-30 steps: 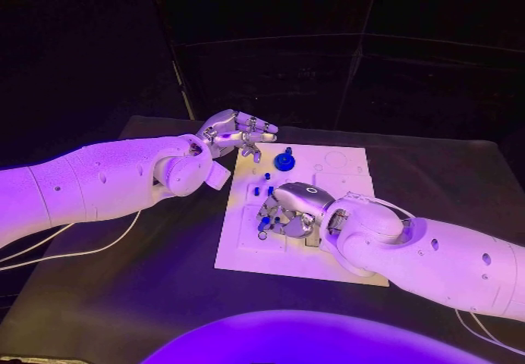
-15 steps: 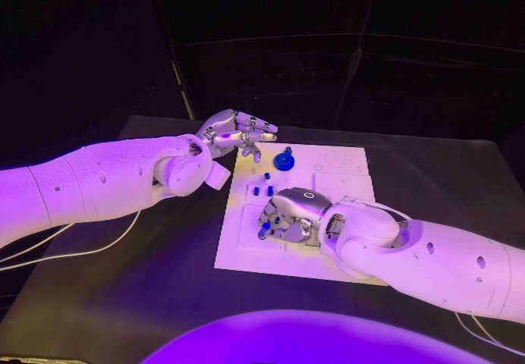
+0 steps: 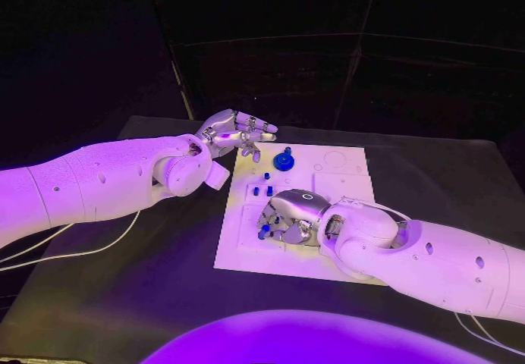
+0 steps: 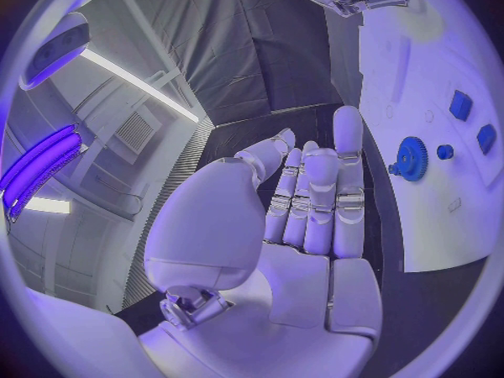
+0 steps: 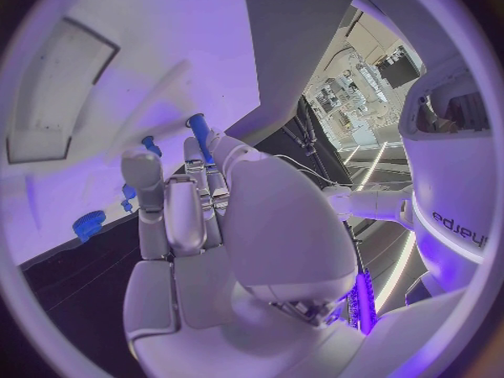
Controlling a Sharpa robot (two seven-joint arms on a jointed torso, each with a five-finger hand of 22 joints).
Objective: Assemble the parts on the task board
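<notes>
Black matte table (image 3: 131, 296) | flat white task board (image 3: 246, 254) | blue toothed gear (image 3: 284, 161) | left hand (image 3: 235, 133) empty, fingers loosely apart | right hand (image 3: 293, 216) curled over small blue peg (image 5: 197, 134), grasp unclear

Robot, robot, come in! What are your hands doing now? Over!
Left hand open, hovering off the task board's far corner. Right hand above board, pinching a blue peg. Blue gear waiting. Nothing blocking.

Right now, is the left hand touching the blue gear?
Apart. In the left wrist view, bare white task board and dark table separate the left hand from the blue gear.
</notes>
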